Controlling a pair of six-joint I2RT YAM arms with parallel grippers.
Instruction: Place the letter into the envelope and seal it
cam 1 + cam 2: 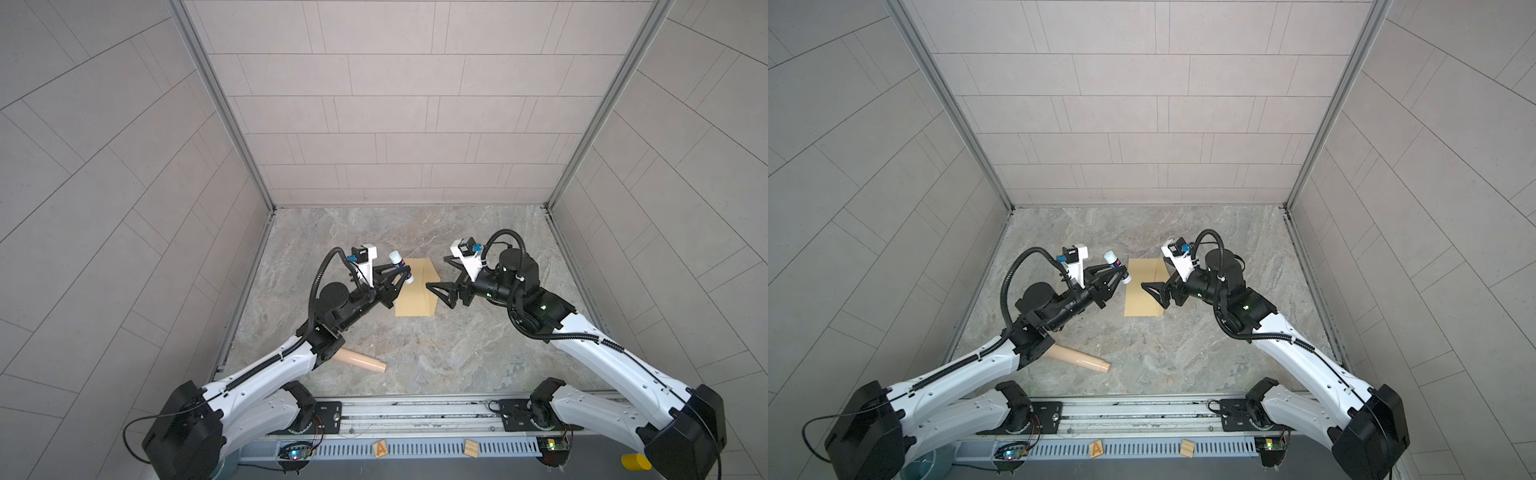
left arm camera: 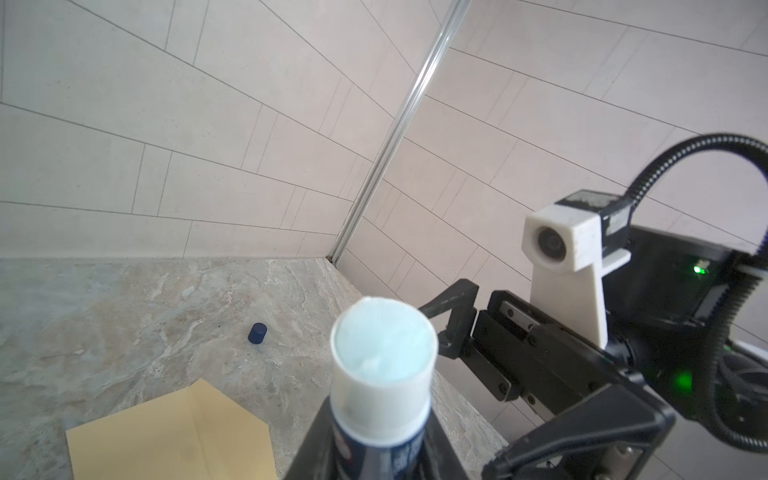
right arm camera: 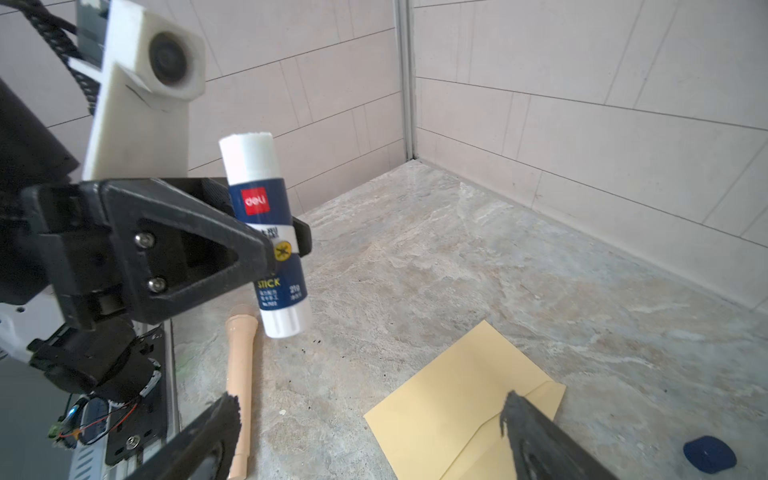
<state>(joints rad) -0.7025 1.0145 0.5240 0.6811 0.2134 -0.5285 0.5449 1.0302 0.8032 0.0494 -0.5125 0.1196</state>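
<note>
- Right wrist view: what was the left gripper (image 3: 286, 245) doing?
- Its black jaws pinched a glue stick (image 3: 254, 195) round the middle: a smooth white plastic tube with a dark blue label and a red logo. It stood nearly upright, open end up, clear of the bench.
- And in the left wrist view?
- The glue stick (image 2: 382, 374) showed a round mouth filled with pale bluish paste. Its small dark blue cap (image 2: 257, 333) lay on the bench beyond the envelope, apart from it.
- Where was the envelope (image 1: 417, 286)?
- Flat near the middle of the bench (image 1: 457, 353), tan matte paper, a long rectangle with its angled flap end toward the right arm.
- The right gripper (image 1: 436, 272)?
- Spread wide with nothing between the jaws, over the flap end. Whether a fingertip touched the paper, I could not tell.
- Anything else?
- A beige tapered rod (image 1: 361, 360) lay near the bench's front left corner, one end under the left arm.
- The room?
- A marbled grey-beige stone-look top, with walls (image 1: 395, 104) of pale matte tiles and metal corner posts (image 1: 233, 124).
</note>
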